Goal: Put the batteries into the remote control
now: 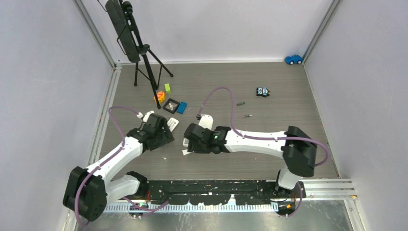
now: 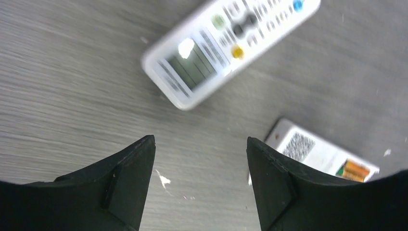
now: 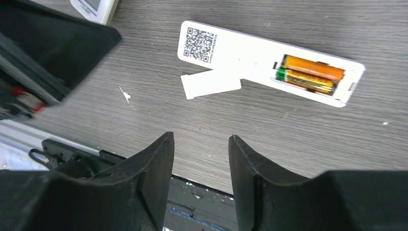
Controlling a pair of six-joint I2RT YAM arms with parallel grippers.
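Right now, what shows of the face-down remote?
The white plastic remote lies flat, back up, on the grey wood-grain table. A QR-code sticker sits at one end; at the other, uncovered, two orange-and-green batteries sit side by side inside it. A loose white cover lies against its long edge.

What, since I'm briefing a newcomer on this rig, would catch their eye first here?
The slim white remote control lies face-down near the table's middle, its bay open with two orange-copper batteries inside and a loose flat white cover lying against it. A second white remote with a display lies face-up close by. The left gripper and right gripper hang open and empty above them.
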